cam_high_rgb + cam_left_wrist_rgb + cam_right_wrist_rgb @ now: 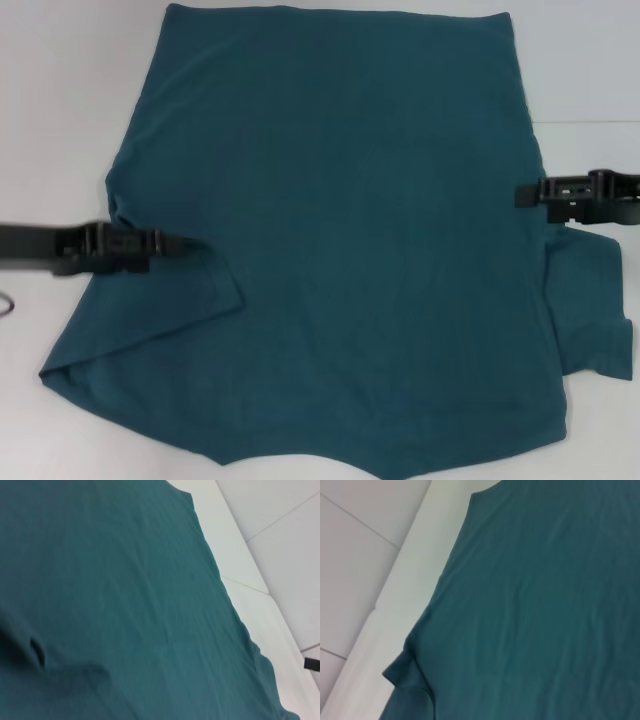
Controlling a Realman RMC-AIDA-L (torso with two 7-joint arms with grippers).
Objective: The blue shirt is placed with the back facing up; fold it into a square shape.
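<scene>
shirt (pixel 340 250) spread flat on white table (pixel 60 90), plain side up | left sleeve folded inward | left gripper (pixel 175 243) over shirt's left edge, jaws: cannot tell | right gripper (pixel 528 193) at shirt's right edge, jaws: cannot tell | bare table beyond both side edges

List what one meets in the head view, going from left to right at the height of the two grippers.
Left gripper at the shirt's left side → folded-in left sleeve → plain back of the blue shirt → right gripper at the shirt's right edge → white table.
</scene>
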